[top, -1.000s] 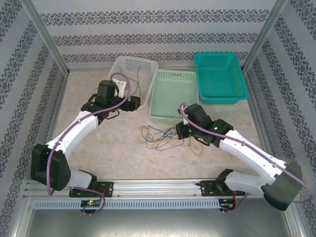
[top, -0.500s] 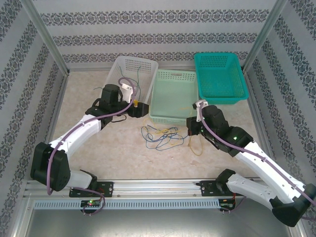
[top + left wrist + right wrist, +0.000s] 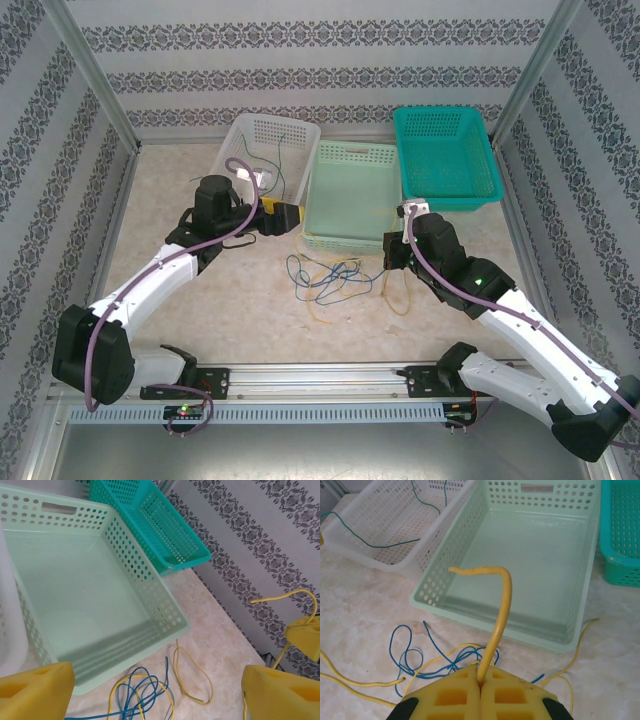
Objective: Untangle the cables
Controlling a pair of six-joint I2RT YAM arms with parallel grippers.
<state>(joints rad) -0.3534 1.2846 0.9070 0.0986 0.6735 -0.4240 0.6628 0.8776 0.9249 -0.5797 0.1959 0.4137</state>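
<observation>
Thin blue/yel cables [image 3: 325,273], loose tangle

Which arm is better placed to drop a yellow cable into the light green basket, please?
Right, I think. The right tool is shut on a yellow cable just in front of the light green basket; the left tool is open and holds nothing.

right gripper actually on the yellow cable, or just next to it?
Touching. In the right wrist view, the right gripper has its jaws shut together, and the yellow cable rises straight out of the seam between them, pinched.
</observation>
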